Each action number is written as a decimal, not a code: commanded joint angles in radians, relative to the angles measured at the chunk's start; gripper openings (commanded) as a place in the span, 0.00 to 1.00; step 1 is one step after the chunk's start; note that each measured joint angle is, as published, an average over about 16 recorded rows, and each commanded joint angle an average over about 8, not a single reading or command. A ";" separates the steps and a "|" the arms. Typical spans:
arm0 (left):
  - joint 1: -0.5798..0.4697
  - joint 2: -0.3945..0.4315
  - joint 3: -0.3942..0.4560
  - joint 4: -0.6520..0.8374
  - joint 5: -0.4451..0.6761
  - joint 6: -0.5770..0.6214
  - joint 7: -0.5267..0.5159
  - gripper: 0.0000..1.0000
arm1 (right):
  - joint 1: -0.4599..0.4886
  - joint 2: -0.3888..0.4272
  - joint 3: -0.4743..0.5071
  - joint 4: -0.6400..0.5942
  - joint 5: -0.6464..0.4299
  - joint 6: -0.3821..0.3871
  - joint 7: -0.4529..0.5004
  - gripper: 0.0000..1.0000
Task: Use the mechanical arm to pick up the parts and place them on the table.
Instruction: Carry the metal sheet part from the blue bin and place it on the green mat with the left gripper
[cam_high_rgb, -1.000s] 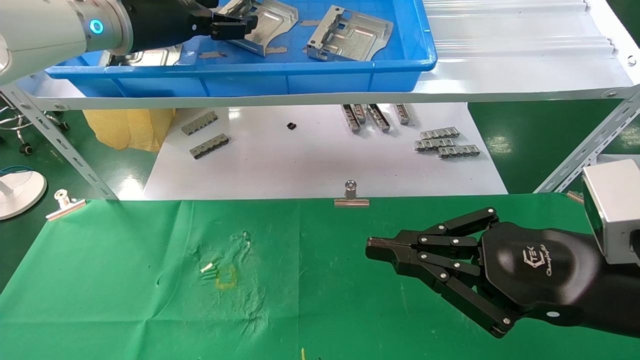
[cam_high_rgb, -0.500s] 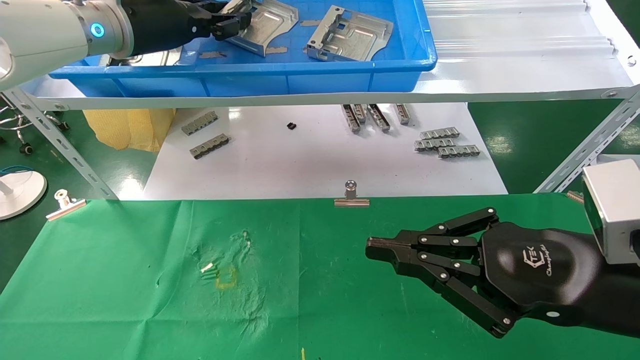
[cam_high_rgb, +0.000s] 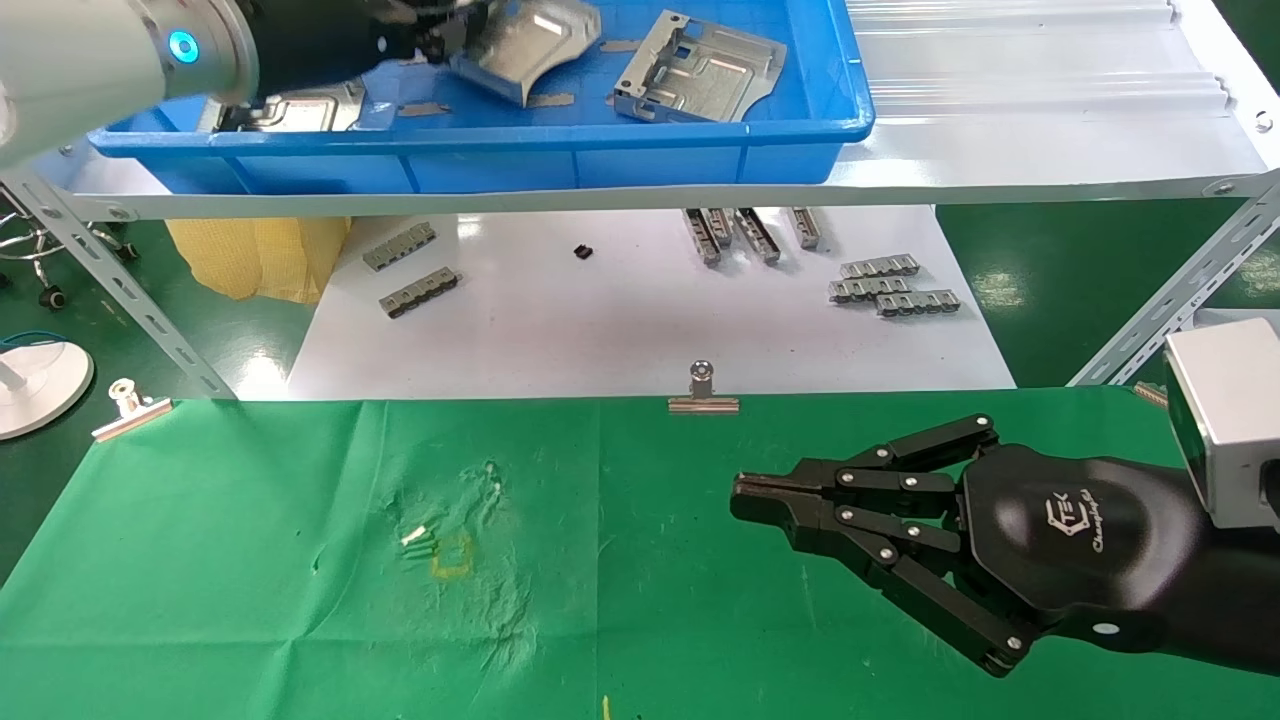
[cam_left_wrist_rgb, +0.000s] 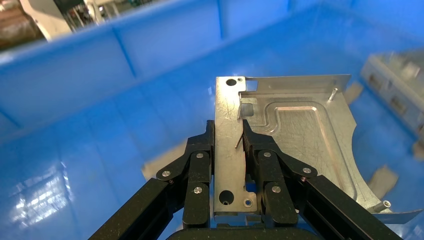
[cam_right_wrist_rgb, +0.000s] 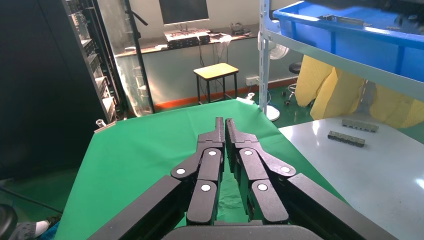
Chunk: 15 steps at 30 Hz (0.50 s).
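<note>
In the blue tray (cam_high_rgb: 480, 140) on the upper shelf, my left gripper (cam_high_rgb: 440, 38) is shut on the bent edge of a silvery sheet-metal part (cam_high_rgb: 525, 45), which hangs tilted above the tray floor. The left wrist view shows both fingers clamped on that part (cam_left_wrist_rgb: 300, 135) at its upright flange, left gripper (cam_left_wrist_rgb: 229, 135). A second part (cam_high_rgb: 700, 70) lies in the tray to the right, and a third (cam_high_rgb: 300, 108) lies under my left arm. My right gripper (cam_high_rgb: 745, 497) hovers shut and empty over the green table (cam_high_rgb: 250, 600); it appears as the right gripper (cam_right_wrist_rgb: 223, 125) above the cloth.
Small grey ribbed strips (cam_high_rgb: 895, 285) lie on the white sheet (cam_high_rgb: 600, 330) below the shelf. Binder clips (cam_high_rgb: 703, 390) hold the cloth's far edge. Slanted shelf struts (cam_high_rgb: 1170, 300) stand at both sides. A faint yellow mark (cam_high_rgb: 452, 555) sits on the cloth.
My left gripper has closed and lifted slightly with the part in it, so the part now tilts up off the tray floor. The right arm has not moved.
</note>
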 joint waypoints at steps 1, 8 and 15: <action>-0.006 -0.005 -0.007 -0.004 -0.010 0.003 -0.001 0.00 | 0.000 0.000 0.000 0.000 0.000 0.000 0.000 1.00; -0.034 -0.080 -0.043 -0.054 -0.066 0.211 0.052 0.00 | 0.000 0.000 0.000 0.000 0.000 0.000 0.000 1.00; -0.024 -0.173 -0.057 -0.101 -0.101 0.563 0.130 0.00 | 0.000 0.000 0.000 0.000 0.000 0.000 0.000 1.00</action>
